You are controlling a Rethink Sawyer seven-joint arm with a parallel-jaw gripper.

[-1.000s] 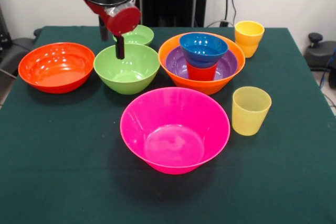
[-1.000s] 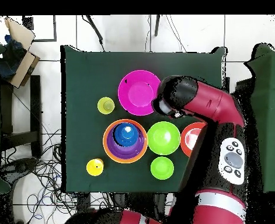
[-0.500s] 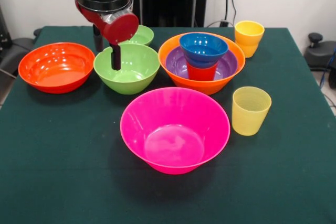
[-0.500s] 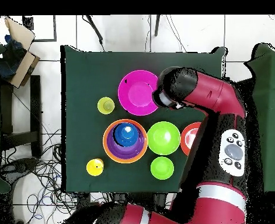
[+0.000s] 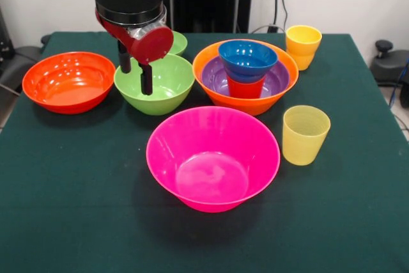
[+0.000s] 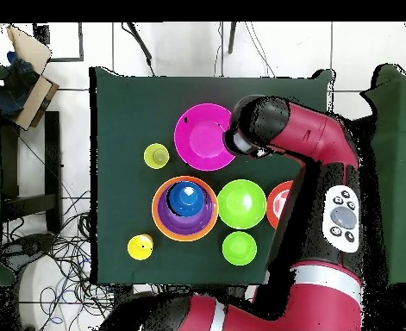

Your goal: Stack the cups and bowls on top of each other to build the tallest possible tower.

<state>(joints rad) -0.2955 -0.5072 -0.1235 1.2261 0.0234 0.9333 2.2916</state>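
The end effector (image 5: 135, 68) hangs open and empty near the medium green bowl (image 5: 154, 84) — both fingers well above its rim. The tower (image 5: 246, 75) sits just beside that bowl on the counter (image 5: 77, 171).

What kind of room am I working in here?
Probably a robotics lab: a green-clothed table on a tiled floor, loose cables alongside, and plastic bowls like the pink bowl laid out as test objects.

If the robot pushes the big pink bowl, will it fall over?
Probably not: the pink bowl sits wide and low on the table, so it would likely slide. It looks like glossy thin plastic, so it is probably light, stiff and a bit slippery to grip.
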